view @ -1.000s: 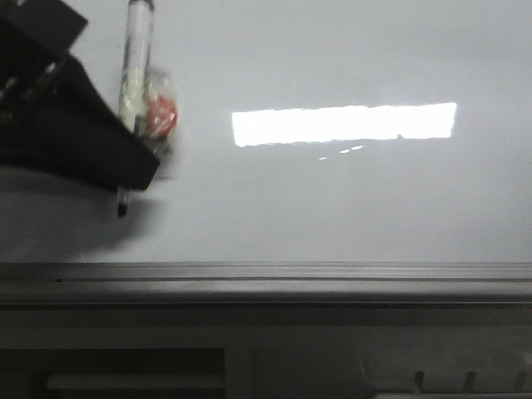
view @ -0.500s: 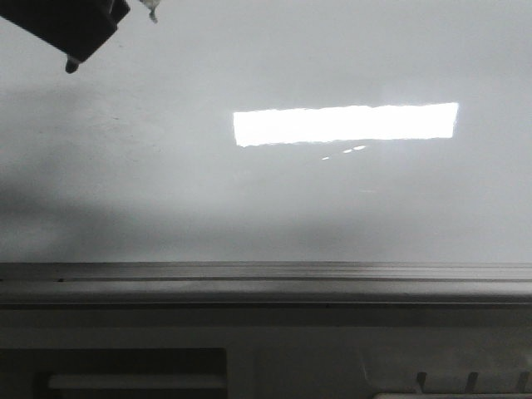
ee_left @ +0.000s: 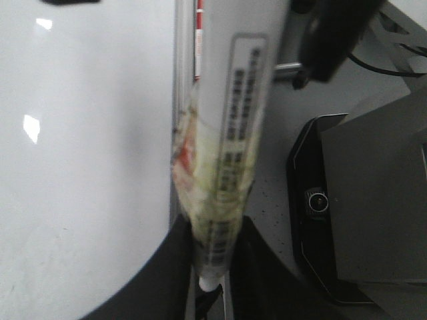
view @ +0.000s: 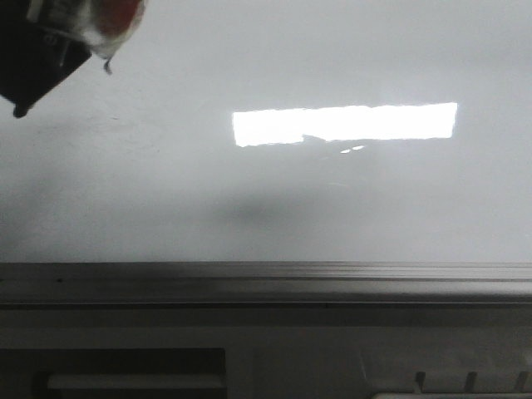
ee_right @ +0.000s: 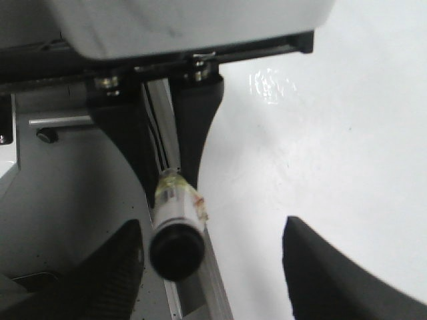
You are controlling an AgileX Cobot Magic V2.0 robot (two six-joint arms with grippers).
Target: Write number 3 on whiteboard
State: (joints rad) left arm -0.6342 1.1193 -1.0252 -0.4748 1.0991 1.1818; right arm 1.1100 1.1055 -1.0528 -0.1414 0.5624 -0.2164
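Above whiteboard (view: 332, 208), left pincer (ee_left: 212, 280) gripping marker (ee_left: 230, 133)

l tool (ee_left: 212, 267) clamped on marker (ee_left: 230, 133) | whiteboard (ee_left: 80, 167) beside | cam housing (ee_left: 320, 200) opposite side

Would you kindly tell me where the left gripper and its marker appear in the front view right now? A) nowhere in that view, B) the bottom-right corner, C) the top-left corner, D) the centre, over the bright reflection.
C: the left gripper with the marker sits in the top-left corner, above the whiteboard, well clear of the bright reflection.
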